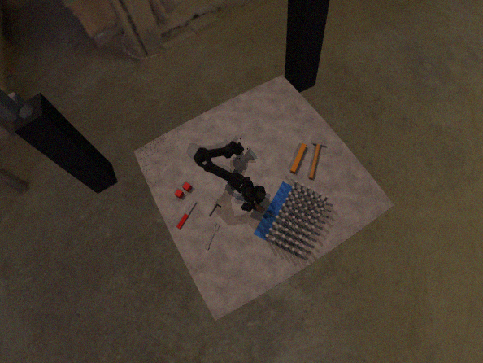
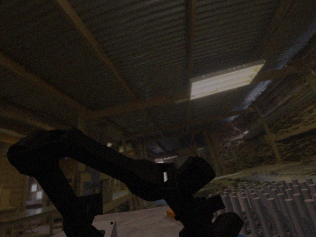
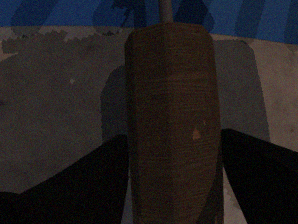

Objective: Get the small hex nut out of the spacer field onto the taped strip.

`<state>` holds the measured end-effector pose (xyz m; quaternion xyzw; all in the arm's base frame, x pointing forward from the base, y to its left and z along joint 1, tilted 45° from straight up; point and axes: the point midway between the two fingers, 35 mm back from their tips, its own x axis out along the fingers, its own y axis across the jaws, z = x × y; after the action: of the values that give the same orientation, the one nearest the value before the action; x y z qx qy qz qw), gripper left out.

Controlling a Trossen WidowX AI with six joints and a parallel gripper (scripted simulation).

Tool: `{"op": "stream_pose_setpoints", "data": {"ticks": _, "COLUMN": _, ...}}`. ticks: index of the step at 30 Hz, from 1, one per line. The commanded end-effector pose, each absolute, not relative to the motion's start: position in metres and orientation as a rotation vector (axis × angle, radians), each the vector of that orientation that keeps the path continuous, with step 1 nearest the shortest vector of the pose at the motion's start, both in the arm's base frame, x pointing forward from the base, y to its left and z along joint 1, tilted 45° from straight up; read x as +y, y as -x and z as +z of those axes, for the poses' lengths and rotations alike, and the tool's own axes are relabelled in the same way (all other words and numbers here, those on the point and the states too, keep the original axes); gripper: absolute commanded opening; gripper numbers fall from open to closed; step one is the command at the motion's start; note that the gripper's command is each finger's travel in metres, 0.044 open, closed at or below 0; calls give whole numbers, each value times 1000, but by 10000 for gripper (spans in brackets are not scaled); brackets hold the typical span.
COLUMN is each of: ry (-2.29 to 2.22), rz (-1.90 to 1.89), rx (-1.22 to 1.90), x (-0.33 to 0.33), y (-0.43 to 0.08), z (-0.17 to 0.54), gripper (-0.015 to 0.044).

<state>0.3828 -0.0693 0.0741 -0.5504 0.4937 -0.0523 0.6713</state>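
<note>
My gripper (image 1: 256, 206) (image 3: 173, 141) is shut on the wooden handle of a tool (image 3: 172, 80). The tool's thin grey shaft (image 3: 165, 10) runs forward from the handle over the blue taped strip (image 1: 283, 190) (image 3: 235, 17). Its far end cannot be made out. The gripper is on the near side of the strip, outside the field. The standing metal spacers (image 1: 301, 220) (image 2: 275, 212) are in close rows beyond the strip, and those I can see are upright. The hex nut cannot be made out in any view.
An orange bar (image 1: 298, 158) and an orange-handled hammer (image 1: 314, 163) lie beside the field. On the arm's other side lie a black L-shaped key (image 1: 214, 210), a thin grey tool (image 1: 212, 238), a red-handled tool (image 1: 182, 220) and two red cubes (image 1: 179, 194) (image 1: 187, 186).
</note>
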Motion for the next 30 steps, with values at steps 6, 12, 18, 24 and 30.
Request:
{"op": "stream_pose_setpoints", "data": {"ticks": 6, "ry": 1245, "rz": -119, "rx": 1114, "x": -72, "y": -376, "z": 78, "gripper": 0}}
{"op": "stream_pose_setpoints", "data": {"ticks": 12, "ry": 1245, "rz": -119, "rx": 1115, "x": -74, "y": -372, "z": 79, "gripper": 0}}
{"op": "stream_pose_setpoints", "data": {"ticks": 18, "ry": 1246, "rz": -119, "rx": 1115, "x": -75, "y": -369, "z": 80, "gripper": 0}}
{"op": "stream_pose_setpoints", "data": {"ticks": 24, "ry": 1246, "rz": -119, "rx": 1115, "x": -76, "y": -366, "z": 81, "gripper": 0}}
{"op": "stream_pose_setpoints", "data": {"ticks": 30, "ry": 1246, "rz": -119, "rx": 1115, "x": -78, "y": -363, "z": 82, "gripper": 0}}
